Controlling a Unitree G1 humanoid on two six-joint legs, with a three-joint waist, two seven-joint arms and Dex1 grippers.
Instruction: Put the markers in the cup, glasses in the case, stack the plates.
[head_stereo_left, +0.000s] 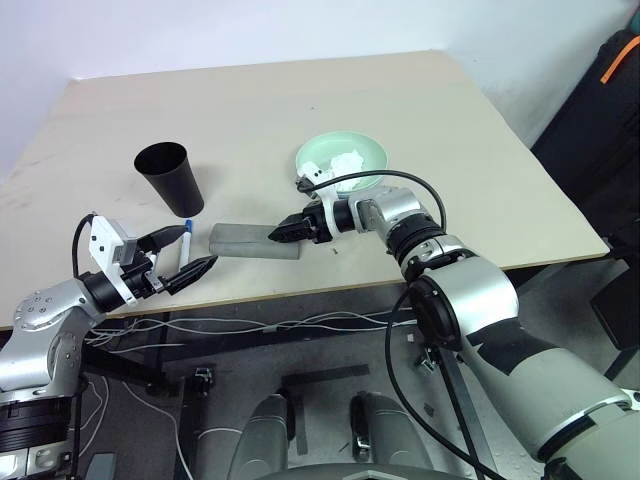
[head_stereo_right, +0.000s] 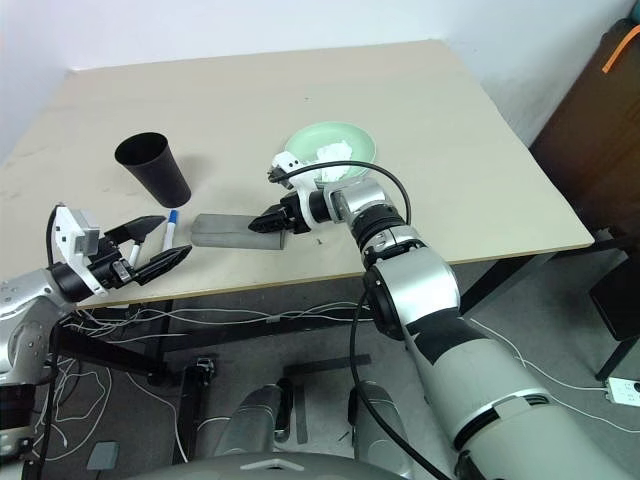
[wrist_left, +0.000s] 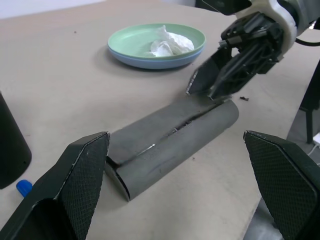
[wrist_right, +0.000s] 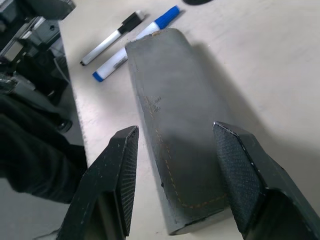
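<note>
- The right claw (head_stereo_left: 274, 233) pointed at one end of the grey case (head_stereo_left: 254, 241), which lay shut on the pale worktop (head_stereo_left: 300, 100) near its front edge; the fingers stood apart on either side of that end, and whether they touched it could not be told.
- The left claw (head_stereo_left: 190, 250) hovered at the worktop's front-left edge, its two black fingers spread wide with nothing between them, aimed along the case from the other end.
- Two markers lay side by side just beyond the case's far end: a blue-capped marker (wrist_right: 135, 44) with a white barrel and a black-capped marker (wrist_right: 113, 37) beside it.
- The black cup (head_stereo_left: 170, 177) stood upright on the left part of the worktop, behind the markers and apart from the case.
- The plates (wrist_left: 156, 46) sat stacked behind the case, the mint green one resting on the light blue one, with a crumpled white tissue (wrist_left: 169, 43) lying in the top plate.
- Cables (head_stereo_left: 250, 325) ran below the worktop's front edge.
</note>
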